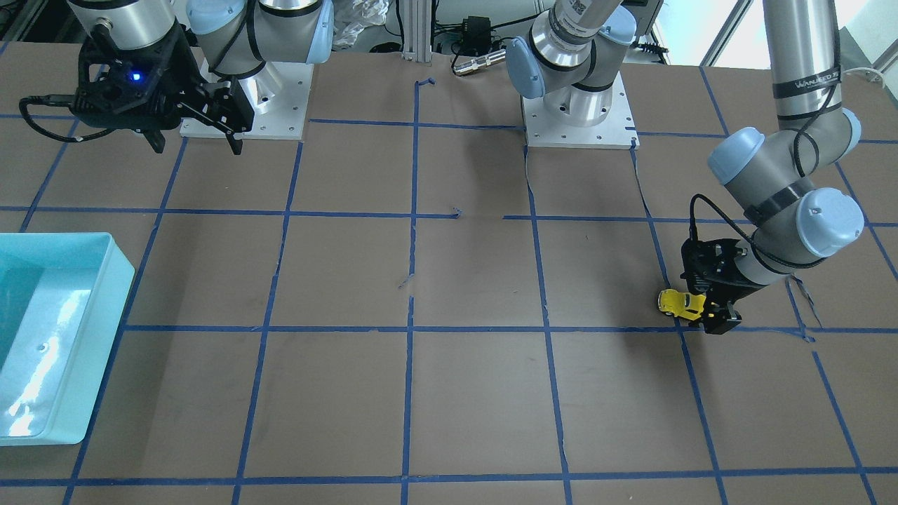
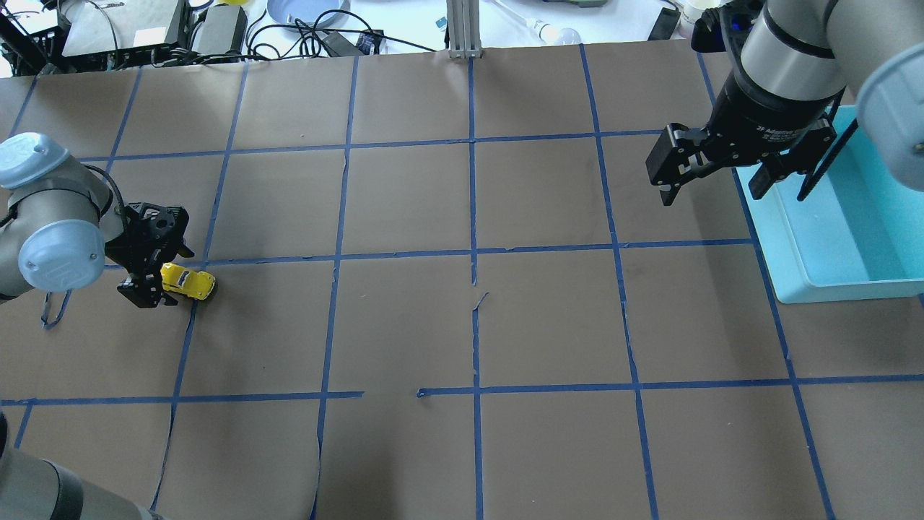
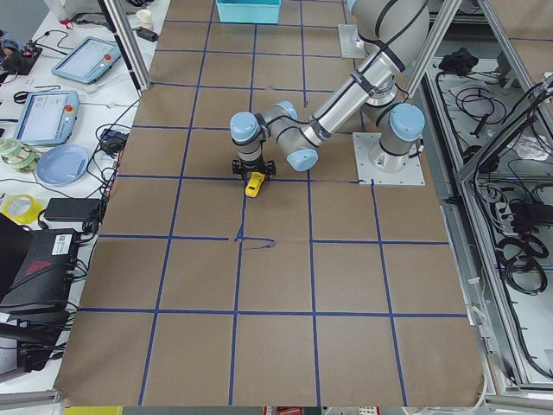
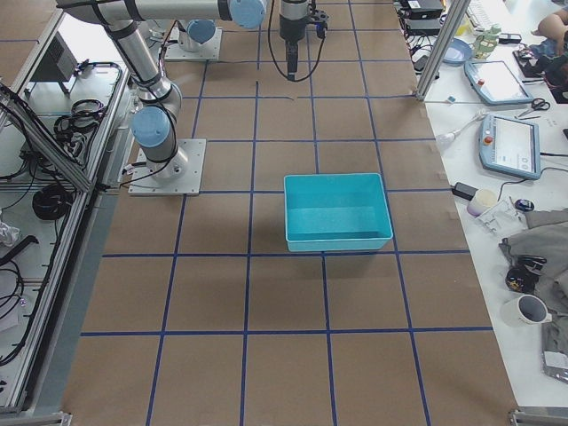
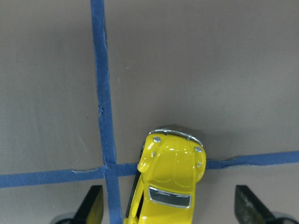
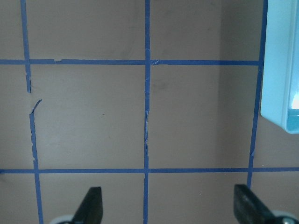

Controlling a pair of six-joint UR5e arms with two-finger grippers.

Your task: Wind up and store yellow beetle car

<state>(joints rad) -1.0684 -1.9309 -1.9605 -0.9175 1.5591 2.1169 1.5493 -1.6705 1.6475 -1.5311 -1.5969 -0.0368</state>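
Fingers (image 5: 93, 205) of the left gripper (image 2: 164, 273) stood parted either side of the yellow beetle car (image 5: 170, 179), gripping nothing. The car sat on its wheels on the desk (image 2: 548, 318), at a crossing of blue tape lines (image 5: 103, 93) toward the robot's left end. It lay slightly askew between the fingers. By the look of it, the grasp was the step in hand and the winding was not yet begun.

The next move likely called for closing squarely on the glossy, rounded flanks, which could slip or twist. The wheels would then have to be pressed down and drawn back along the paper.

The right gripper (image 2: 713, 189) hung high above the desk with its fingers spread and empty, well clear of the teal bin (image 2: 837, 292). That bin stood at the opposite end, well apart from the car.

Between them lay open brown paper, broken only by tape and small tears in the seams that might snag small wheels. The bin's raised rim would need clearing from above.
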